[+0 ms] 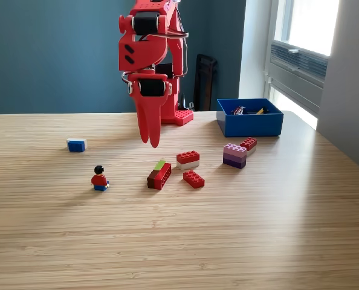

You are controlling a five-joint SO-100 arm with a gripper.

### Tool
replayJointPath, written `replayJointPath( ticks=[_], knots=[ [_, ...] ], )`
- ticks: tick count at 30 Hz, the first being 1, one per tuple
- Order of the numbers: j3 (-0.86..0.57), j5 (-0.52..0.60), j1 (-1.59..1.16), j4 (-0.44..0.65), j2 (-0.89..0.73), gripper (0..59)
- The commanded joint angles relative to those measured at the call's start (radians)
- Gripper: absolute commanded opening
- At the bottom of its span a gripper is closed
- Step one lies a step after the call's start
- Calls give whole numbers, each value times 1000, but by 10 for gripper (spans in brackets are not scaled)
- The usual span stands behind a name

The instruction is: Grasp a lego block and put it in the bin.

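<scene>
My red gripper (150,141) hangs pointing down over the wooden table, fingers close together with nothing between them. Just below and to its right in the exterior view lie several lego blocks: a red and brown block with a green piece (159,175), a red and white block (188,159), a flat red block (193,179), and a purple block (234,155) beside a small red one (248,144). The blue bin (249,117) sits at the back right and holds a few pieces.
A lego minifigure (99,178) in a red top stands left of the blocks. A small blue and white block (77,144) lies further left. The arm's red base (181,115) sits at the table's far edge.
</scene>
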Motion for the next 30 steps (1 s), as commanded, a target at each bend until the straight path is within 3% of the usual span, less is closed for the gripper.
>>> replayJointPath(
  ticks=[1, 10, 24, 26, 30],
  knots=[
    [-110, -44, 20, -5, -51, 322],
    [-242, -153, 6, -5, -202, 330],
    [-305, -114, -120, -3, -377, 304],
    [-310, -106, -126, -3, -394, 257],
    [-325, -80, -123, -2, -411, 100]
  ],
)
